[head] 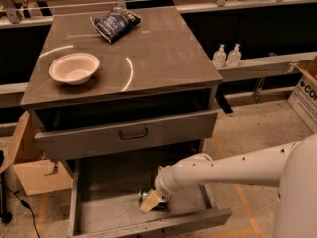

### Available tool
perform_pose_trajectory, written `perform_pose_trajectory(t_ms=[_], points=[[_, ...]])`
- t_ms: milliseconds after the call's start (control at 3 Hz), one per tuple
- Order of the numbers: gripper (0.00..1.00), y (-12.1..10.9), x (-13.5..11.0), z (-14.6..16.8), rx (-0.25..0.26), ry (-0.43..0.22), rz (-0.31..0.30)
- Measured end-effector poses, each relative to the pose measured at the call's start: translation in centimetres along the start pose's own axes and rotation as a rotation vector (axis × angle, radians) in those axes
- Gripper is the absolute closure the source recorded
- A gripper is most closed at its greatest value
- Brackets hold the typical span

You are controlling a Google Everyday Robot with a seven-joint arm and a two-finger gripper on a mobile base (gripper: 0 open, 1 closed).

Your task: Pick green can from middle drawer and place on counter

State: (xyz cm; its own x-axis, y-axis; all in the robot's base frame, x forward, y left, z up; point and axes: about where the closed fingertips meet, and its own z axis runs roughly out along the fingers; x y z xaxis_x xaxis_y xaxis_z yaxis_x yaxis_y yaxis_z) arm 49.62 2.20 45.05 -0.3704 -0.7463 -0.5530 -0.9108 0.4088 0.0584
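The green can point(144, 196) lies in the open middle drawer point(106, 205), near its front, mostly hidden by my gripper. My gripper point(151, 200) reaches down into the drawer on a white arm from the right, and its tan fingers point(150, 202) sit over and around the can. The counter point(163, 48) is the dark grey cabinet top above, with pale curved reflections.
A white bowl point(74, 67) sits on the counter's left and a dark blue snack bag point(114, 22) at its back. A shut drawer front with a dark handle point(132, 133) is above the open drawer. A cardboard box point(29, 157) stands left; two bottles point(226, 56) stand on a shelf at the right.
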Motion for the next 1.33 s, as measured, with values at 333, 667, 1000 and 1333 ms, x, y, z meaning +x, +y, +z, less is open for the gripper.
perform_pose_trajectory(t_ms=[333, 667, 1000, 1333], points=[[0.00, -0.7, 0.4, 2.2, -0.019, 0.022, -0.052], [0.00, -1.1, 1.1, 3.9, -0.024, 0.060, -0.097], [0.00, -1.1, 2.0, 5.0, -0.025, 0.113, -0.143], [0.16, -0.9, 2.3, 5.8, -0.034, 0.154, -0.197]])
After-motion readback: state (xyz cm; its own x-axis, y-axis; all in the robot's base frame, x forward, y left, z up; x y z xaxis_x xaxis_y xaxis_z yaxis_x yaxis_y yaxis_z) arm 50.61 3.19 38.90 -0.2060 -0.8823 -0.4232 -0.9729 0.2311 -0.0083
